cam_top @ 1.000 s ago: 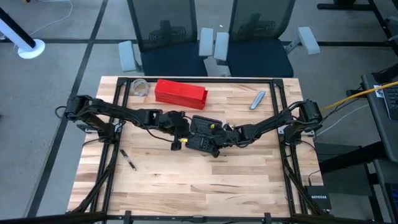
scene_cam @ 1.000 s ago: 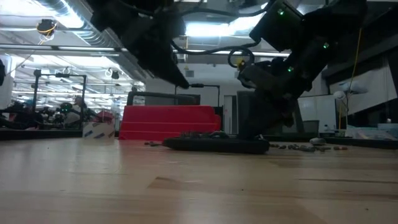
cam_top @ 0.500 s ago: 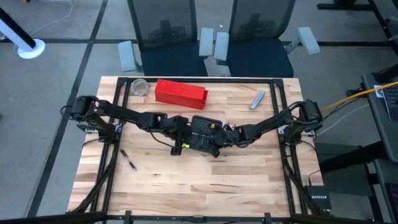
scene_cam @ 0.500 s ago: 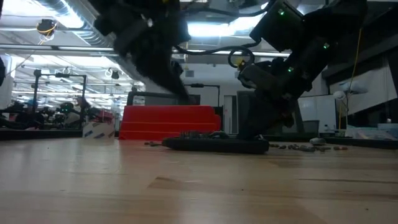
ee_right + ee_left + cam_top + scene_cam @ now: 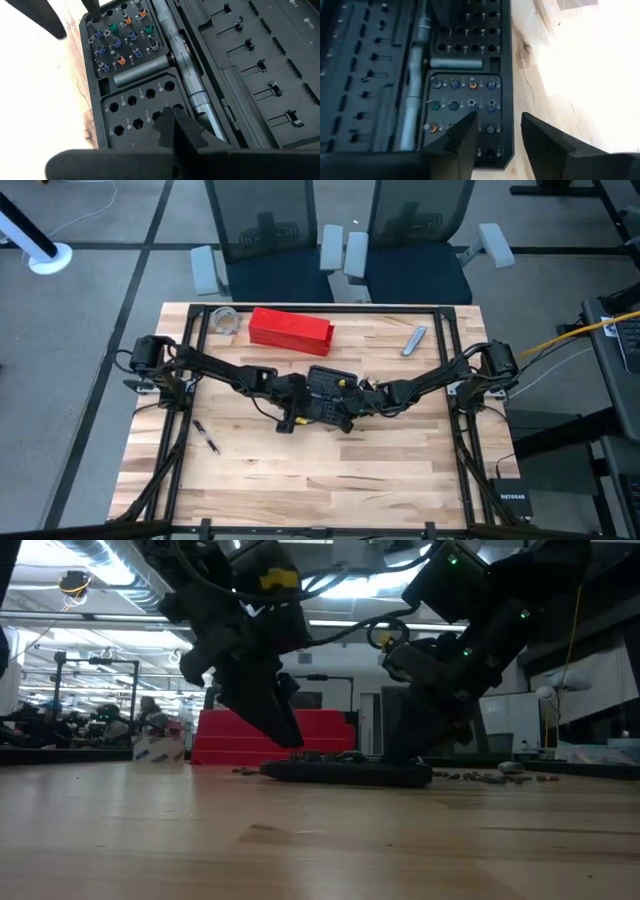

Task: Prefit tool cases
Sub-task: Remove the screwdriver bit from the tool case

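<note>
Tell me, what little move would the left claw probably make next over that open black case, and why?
Probably a short drop straight down. The left gripper hangs open over the open tool case, one finger above the coloured bits, the other past its edge. The right gripper sits at the empty sockets.

Bare table (image 5: 330, 480) near the front; red box (image 5: 290, 328) behind the crowded centre
</note>
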Action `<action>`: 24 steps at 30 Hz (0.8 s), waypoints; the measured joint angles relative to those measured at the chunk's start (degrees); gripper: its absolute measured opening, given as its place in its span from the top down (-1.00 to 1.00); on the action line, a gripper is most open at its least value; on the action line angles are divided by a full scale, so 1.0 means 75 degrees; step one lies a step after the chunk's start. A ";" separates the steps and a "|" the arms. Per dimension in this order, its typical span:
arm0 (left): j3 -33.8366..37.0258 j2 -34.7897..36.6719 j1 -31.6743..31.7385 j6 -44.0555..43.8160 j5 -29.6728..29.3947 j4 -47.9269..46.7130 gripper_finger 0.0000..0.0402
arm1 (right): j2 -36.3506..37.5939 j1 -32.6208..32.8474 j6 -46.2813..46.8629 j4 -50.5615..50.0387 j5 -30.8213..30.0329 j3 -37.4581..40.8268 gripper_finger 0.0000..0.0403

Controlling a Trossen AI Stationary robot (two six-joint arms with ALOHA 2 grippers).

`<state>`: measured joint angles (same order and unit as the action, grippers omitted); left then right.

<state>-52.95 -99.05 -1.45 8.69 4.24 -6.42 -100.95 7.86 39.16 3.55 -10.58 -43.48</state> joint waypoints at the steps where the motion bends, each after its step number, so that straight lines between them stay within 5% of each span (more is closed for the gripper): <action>1: 0.0000 -0.0011 0.0000 0.0025 -0.0002 -0.0012 0.29 | -0.0002 0.0000 0.0000 0.0004 0.0002 0.0002 1.00; 13: -0.0003 -0.0398 -0.0052 0.0091 -0.0130 0.0015 0.32 | -0.0009 0.0000 0.0003 0.0088 -0.0060 0.0006 1.00; 20: 0.0003 -0.0424 -0.0003 -0.0312 -0.0427 0.0335 0.91 | -0.0006 0.0000 0.0003 0.0178 -0.0057 0.0012 1.00; 24: 0.0005 -0.0401 0.0007 -0.0561 -0.0592 0.0321 0.97 | -0.0006 0.0000 0.0003 0.0187 -0.0054 0.0012 1.00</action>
<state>-52.91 -102.06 -1.40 4.48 -0.20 -4.01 -100.99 7.86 39.18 4.95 -10.98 -43.40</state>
